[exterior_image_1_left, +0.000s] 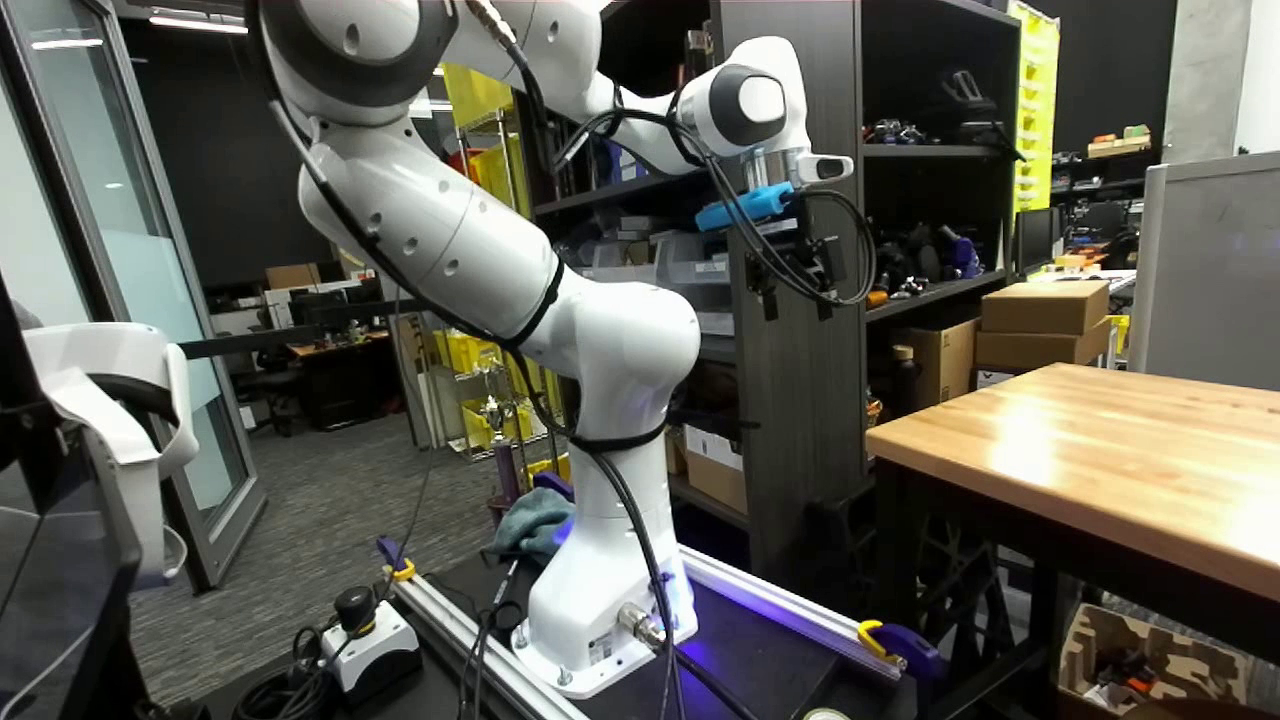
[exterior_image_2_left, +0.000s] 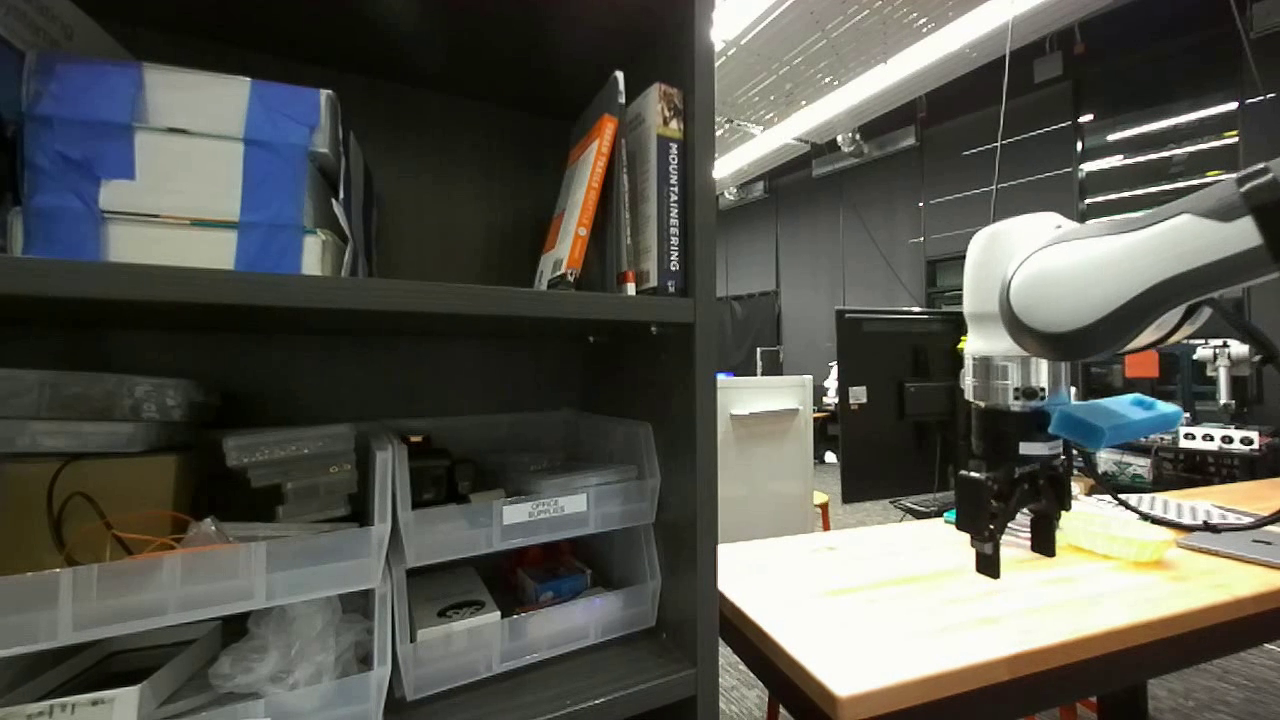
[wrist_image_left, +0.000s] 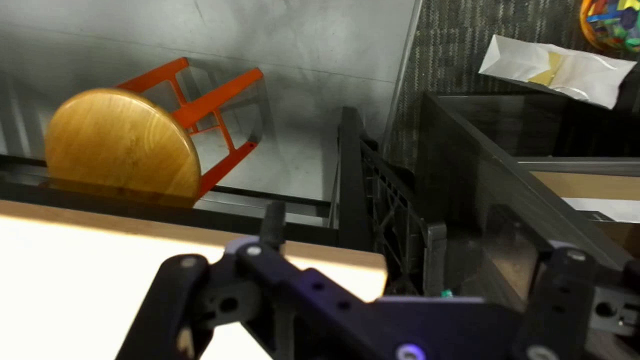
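In both exterior views we see the gripper (exterior_image_2_left: 1016, 550) pointing down, higher than the wooden table (exterior_image_2_left: 860, 620) and near its corner; its fingers (exterior_image_2_left: 988, 555) stand spread, with a clear gap between their tips. The table and the dark shelf (exterior_image_1_left: 800, 420) beside it are the things nearest the gripper. In the wrist view we look down on the table's corner and the gap between table and shelf. We see a blue block (exterior_image_2_left: 1115, 420) on the arm's wrist (exterior_image_2_left: 1015, 380), above the height of the table. On the table we make out a pale yellow dish-like thing (exterior_image_2_left: 1120, 537), a striped sheet (exterior_image_2_left: 1190, 508) and what looks like a laptop (exterior_image_2_left: 1235, 545). We spot a stool (wrist_image_left: 122, 142) with a round wooden seat and orange legs just beside the table, and two stacked cardboard boxes (exterior_image_1_left: 1045, 307) past the table's edge in an exterior view.
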